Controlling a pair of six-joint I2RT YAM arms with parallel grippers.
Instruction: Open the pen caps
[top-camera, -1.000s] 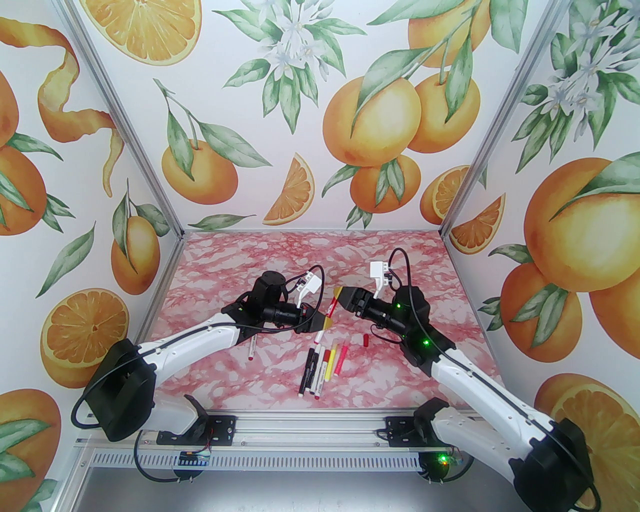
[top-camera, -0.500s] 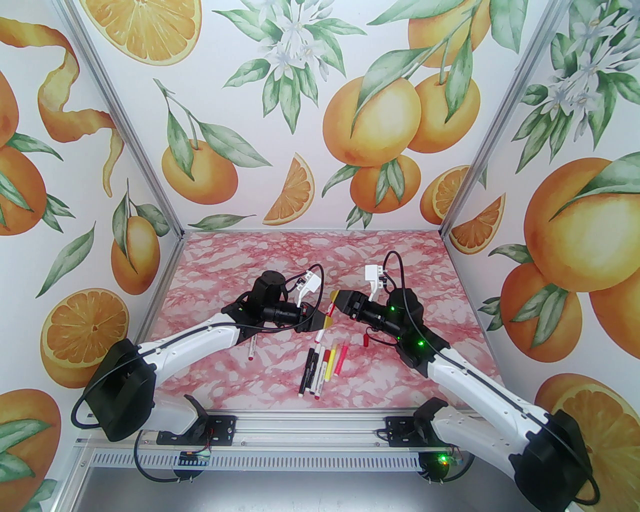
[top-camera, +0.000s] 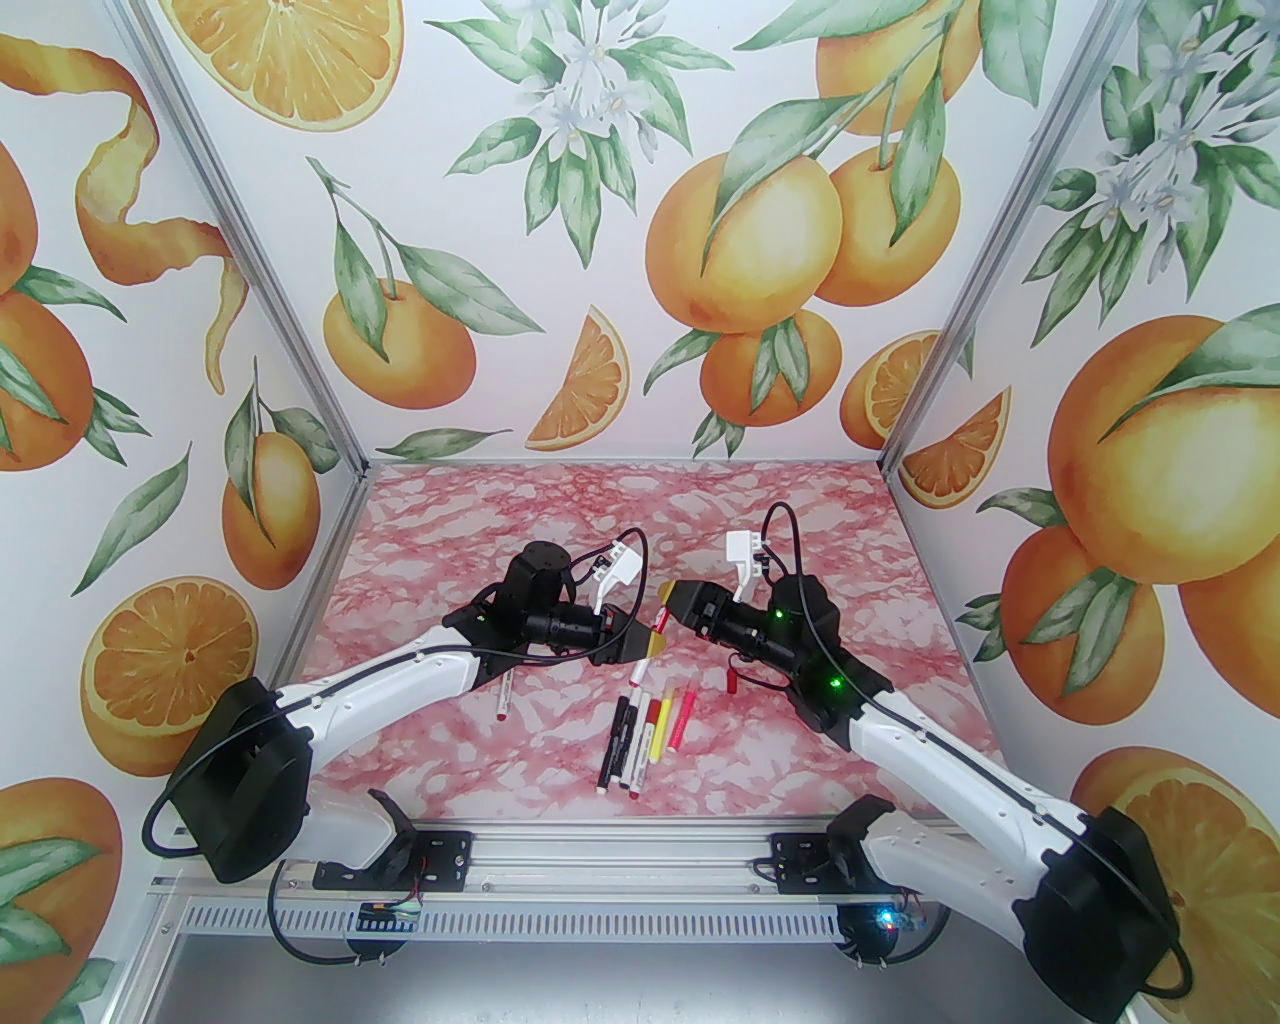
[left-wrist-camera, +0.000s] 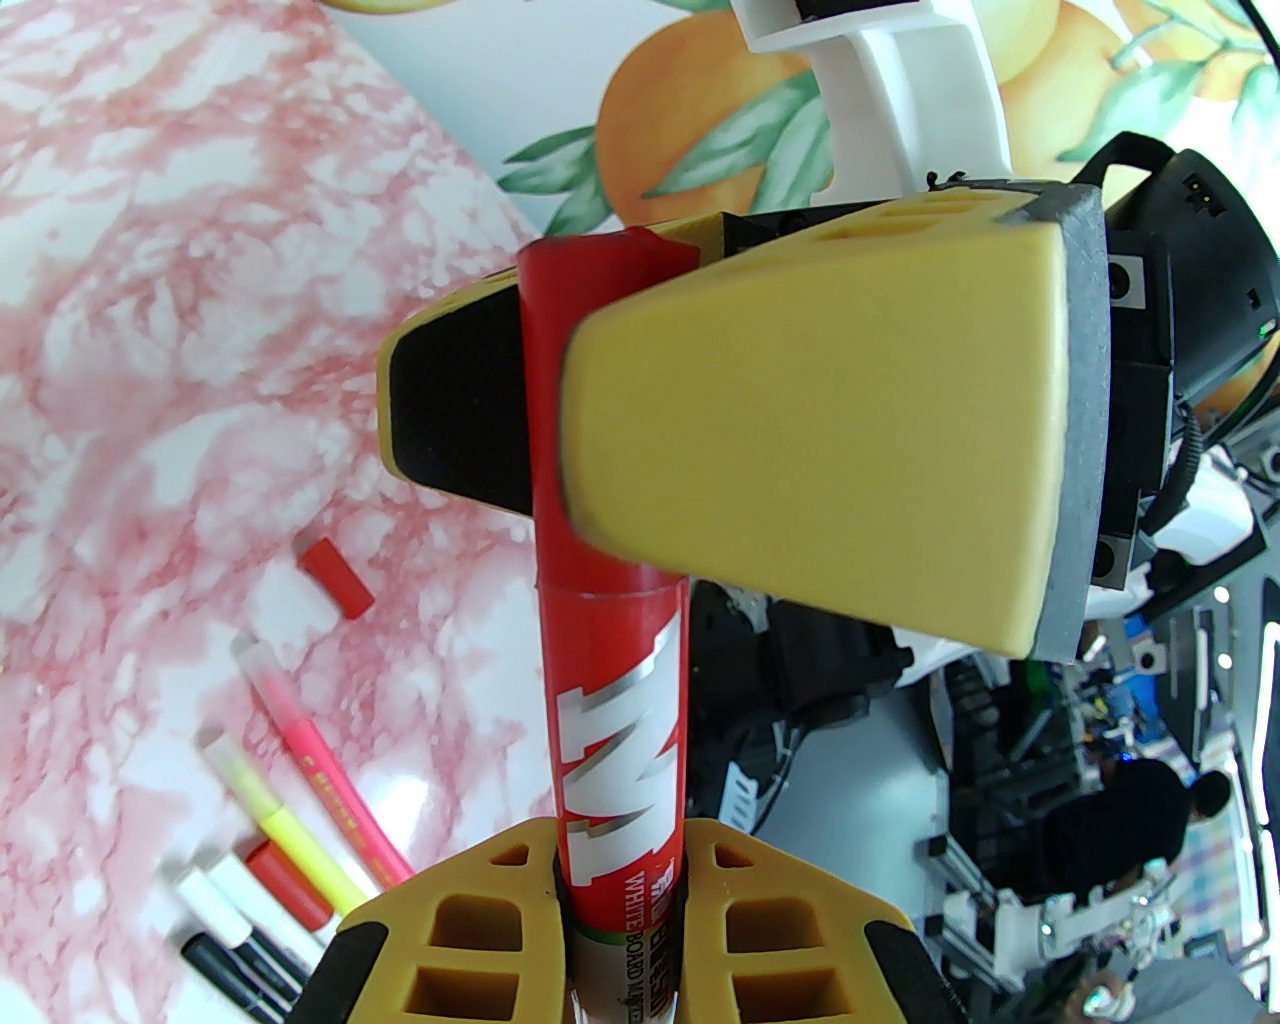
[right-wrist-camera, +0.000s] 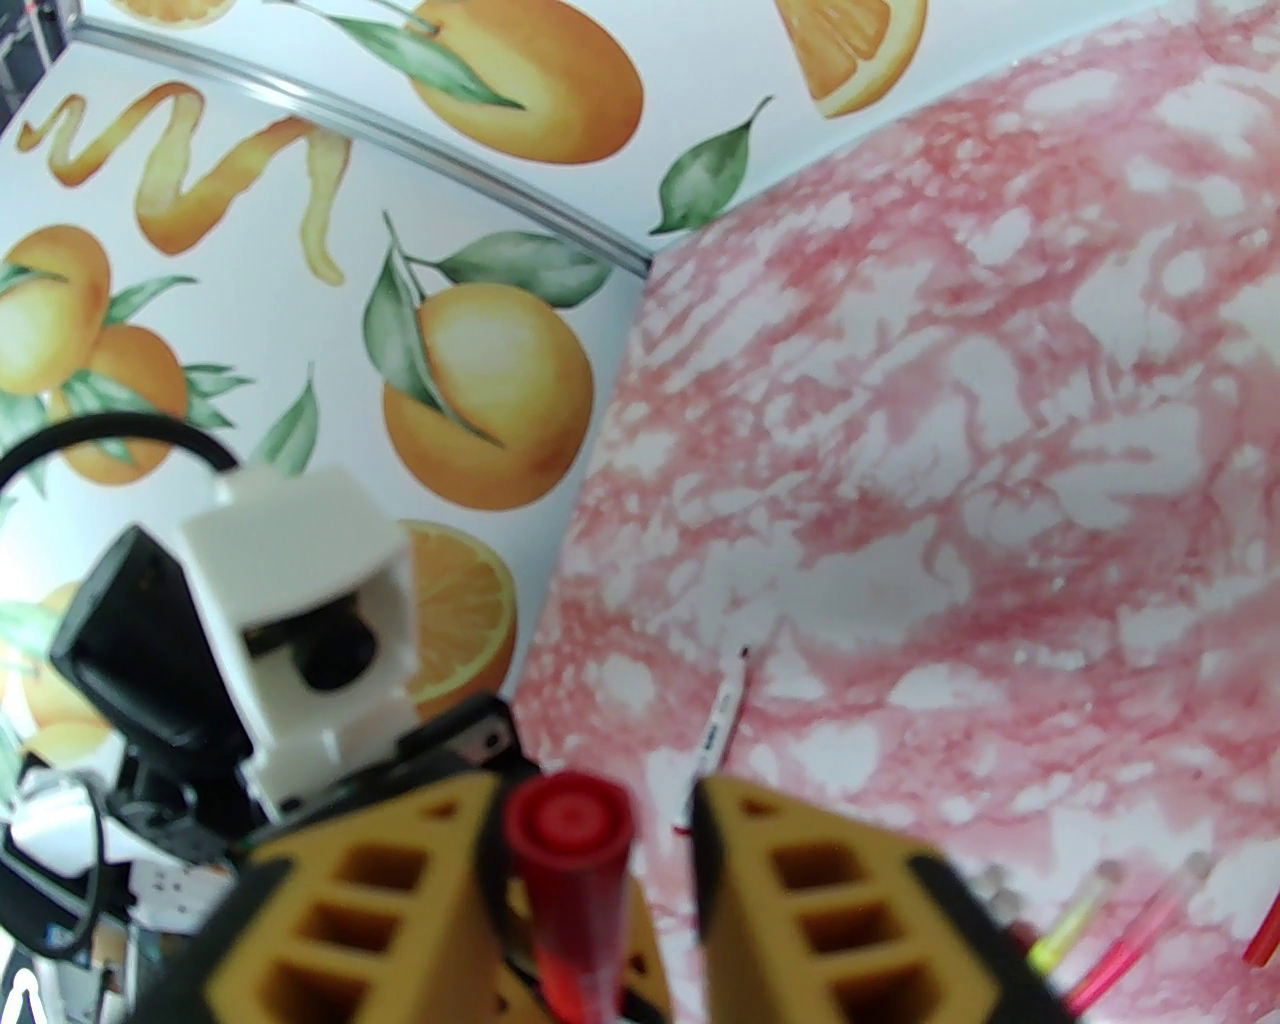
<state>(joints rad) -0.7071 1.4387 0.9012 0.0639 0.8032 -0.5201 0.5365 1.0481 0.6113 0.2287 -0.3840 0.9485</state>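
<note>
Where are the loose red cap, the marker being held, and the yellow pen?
loose red cap (left-wrist-camera: 337, 577), left wrist view, middle of its side.
held marker (left-wrist-camera: 612, 720), left wrist view, red printed barrel.
yellow pen (left-wrist-camera: 290, 835), left wrist view, mid-barrel.

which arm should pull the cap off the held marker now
Right. The right gripper straddles the red cap, a small gap on one side, so it likely only needs to close and pull; the left gripper is shut on the marker, anchoring it.

The left arm (top-camera: 400, 670) and right arm (top-camera: 930, 740) stretch inward, nearly tip to tip, the left gripper (top-camera: 655, 643) clamped tight, the right gripper (top-camera: 672, 592) just beyond it, jaws slightly parted.
</note>
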